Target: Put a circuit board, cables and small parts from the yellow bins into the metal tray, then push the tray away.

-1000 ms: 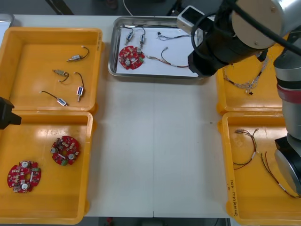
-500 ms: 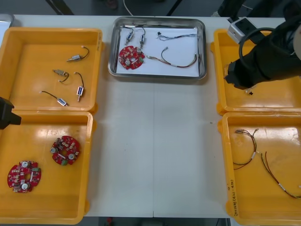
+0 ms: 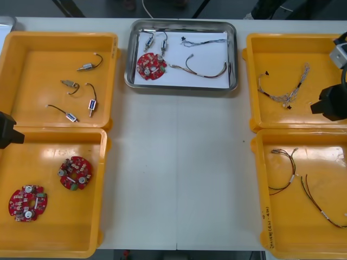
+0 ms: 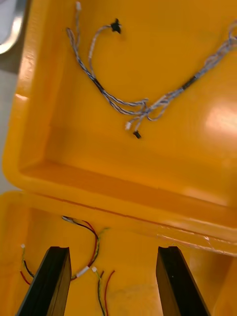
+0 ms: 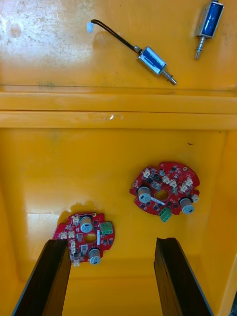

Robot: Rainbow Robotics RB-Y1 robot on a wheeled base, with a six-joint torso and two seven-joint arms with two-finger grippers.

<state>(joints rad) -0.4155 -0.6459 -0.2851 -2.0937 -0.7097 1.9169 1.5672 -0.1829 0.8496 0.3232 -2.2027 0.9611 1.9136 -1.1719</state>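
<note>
1. Metal tray (image 3: pixel 179 88) sits upper middle of the front view on the worktop (image 3: pixel 179 173), holding a circuit board (image 3: pixel 151 66), cables (image 3: pixel 206 75) and small metal parts (image 3: pixel 163 44).
2. Stiff, light and slick-bottomed, I'd say; push squarely on its near rim or it swivels.
3. Right end effector (image 4: pixel 112 254), fingers apart, hangs over the right-hand yellow bins (image 3: pixel 254 86); left end effector (image 5: pixel 111 244), apart too, waits over the lower-left bin (image 3: pixel 103 189).

— Front view?
— Mounted high overhead, looking steeply down; far enough to take in the table (image 3: pixel 179 173), all four yellow bins (image 3: pixel 57 37) and the metal tray (image 3: pixel 181 23).
— Right wrist?
— Close over the right-hand bins, looking past the right fingers (image 4: pixel 49 281); shares the twisted cable (image 4: pixel 98 85) with the front view.
— Left wrist?
— Equally close, past the left fingers (image 5: pixel 47 281), over the left-hand bins; shares two circuit boards (image 5: pixel 165 190) with the front.
</note>
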